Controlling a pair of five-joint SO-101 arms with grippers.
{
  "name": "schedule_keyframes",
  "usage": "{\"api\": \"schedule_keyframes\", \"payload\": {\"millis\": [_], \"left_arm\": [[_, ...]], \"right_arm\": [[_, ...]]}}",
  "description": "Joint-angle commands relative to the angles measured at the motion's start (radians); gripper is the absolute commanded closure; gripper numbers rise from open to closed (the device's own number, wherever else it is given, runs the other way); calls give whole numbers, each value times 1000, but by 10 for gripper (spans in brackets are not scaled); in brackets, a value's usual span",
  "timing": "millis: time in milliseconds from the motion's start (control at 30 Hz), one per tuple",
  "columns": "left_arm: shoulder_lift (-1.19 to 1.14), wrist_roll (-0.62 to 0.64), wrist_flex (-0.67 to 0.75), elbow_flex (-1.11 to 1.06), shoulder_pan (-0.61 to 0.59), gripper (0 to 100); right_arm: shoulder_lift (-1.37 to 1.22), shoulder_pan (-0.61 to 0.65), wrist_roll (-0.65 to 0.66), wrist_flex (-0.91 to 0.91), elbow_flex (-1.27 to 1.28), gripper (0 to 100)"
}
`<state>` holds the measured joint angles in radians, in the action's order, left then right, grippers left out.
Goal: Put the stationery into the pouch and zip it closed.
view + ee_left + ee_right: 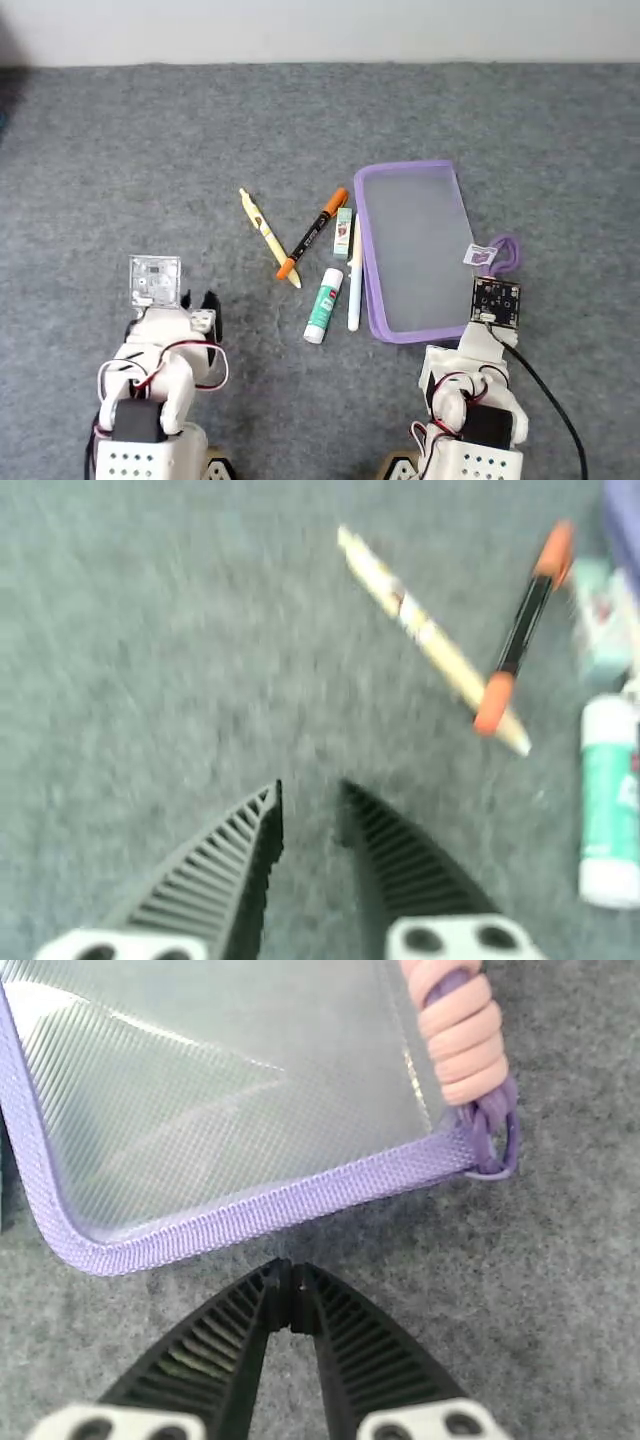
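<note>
Pouch (415, 250) empty, nothing packed yet; marker (312, 233) and glue (324, 305) lie beside it; left gripper (311, 788) slightly parted, right gripper (291, 1272) pinched together, empty.

The black ribbed fingers (225, 1345) are seen pressed together at the tips, with nothing pinched between them. They're held low over the fuzzy grey counter (570, 1260), just short of the pouch (250, 1222) and its purple woven edge. The pouch is see-through with a ribbed sheen, and one rounded corner is shown. At the other corner a pink coiled cord (455, 1030) is wound around a purple strap, and a purple ring (500, 1150) is attached right beside it.
</note>
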<state>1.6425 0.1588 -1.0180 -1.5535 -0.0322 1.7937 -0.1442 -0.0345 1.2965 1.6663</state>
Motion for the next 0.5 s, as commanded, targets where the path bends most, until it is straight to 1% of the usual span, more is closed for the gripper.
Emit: {"api": "schedule_keyframes", "payload": {"millis": [0, 133, 167, 267, 333, 467], "left_arm": [[3, 2, -5, 104, -2, 878], [0, -3, -5, 193, -2, 971], [0, -25, -5, 206, -2, 989], [0, -107, -40, 223, -15, 984], [0, -135, -72, 223, -55, 984], [0, -192, -91, 260, -137, 984]], "right_arm": [[21, 13, -3, 10, 17, 990], [21, 16, -3, 10, 17, 990], [21, 16, -3, 10, 17, 990], [21, 16, -3, 10, 17, 990], [21, 16, -3, 10, 17, 990], [21, 18, -3, 10, 17, 990]]}}
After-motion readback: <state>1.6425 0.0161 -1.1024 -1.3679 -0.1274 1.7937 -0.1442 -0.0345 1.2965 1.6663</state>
